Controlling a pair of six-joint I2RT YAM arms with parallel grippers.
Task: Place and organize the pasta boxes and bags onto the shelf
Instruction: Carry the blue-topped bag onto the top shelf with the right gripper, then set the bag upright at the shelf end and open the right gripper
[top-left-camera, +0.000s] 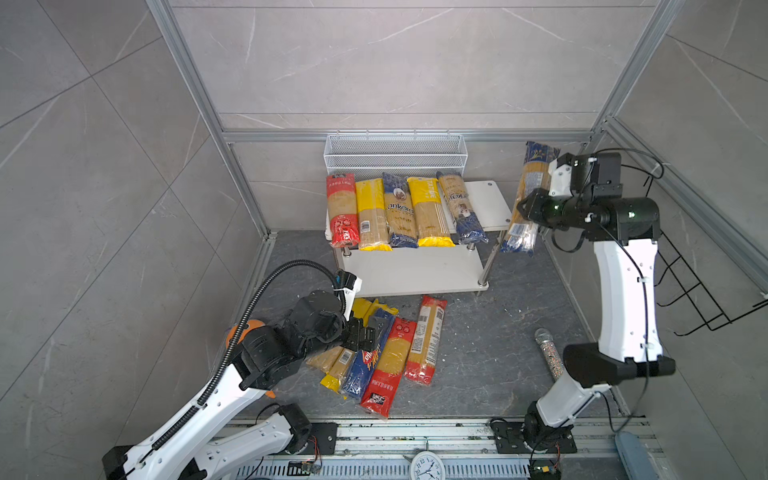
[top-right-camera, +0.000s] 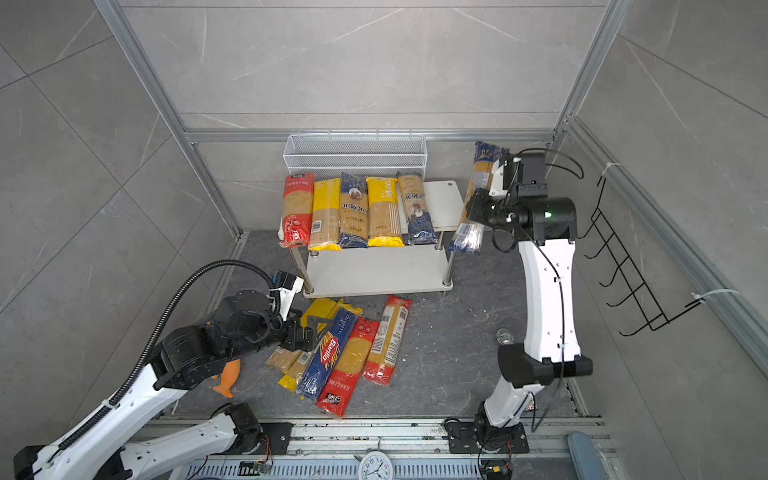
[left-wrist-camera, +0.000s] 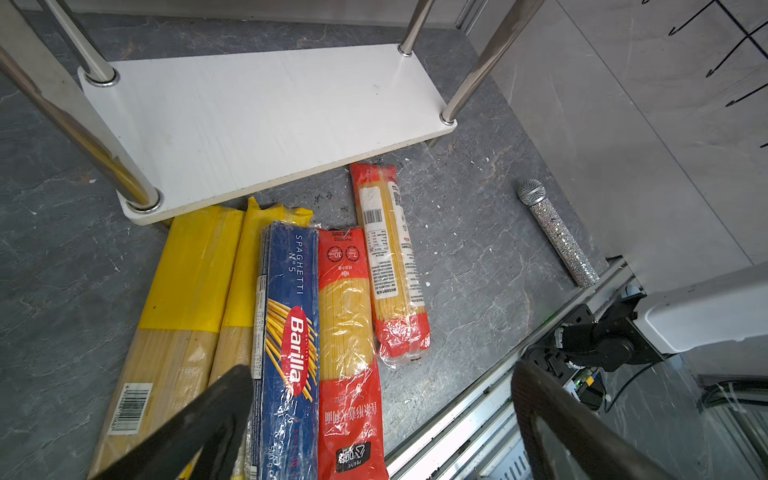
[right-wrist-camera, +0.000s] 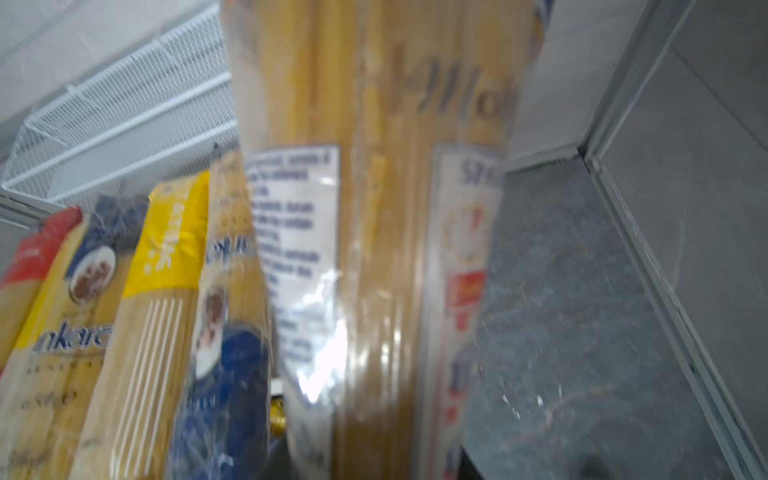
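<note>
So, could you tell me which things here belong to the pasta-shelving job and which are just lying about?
Job: shelf, five shelved packets, five floor packets, held packet.
Lying about: mesh basket, microphone, plush toy, hook rack, clock.

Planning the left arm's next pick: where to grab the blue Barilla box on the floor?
Likely mid-length, across its narrow width, from straight above. The blue box is long and lies over its neighbours. Its side wall shows above the yellow packet, so the long edges look reachable. The open left gripper hangs over it.
</note>
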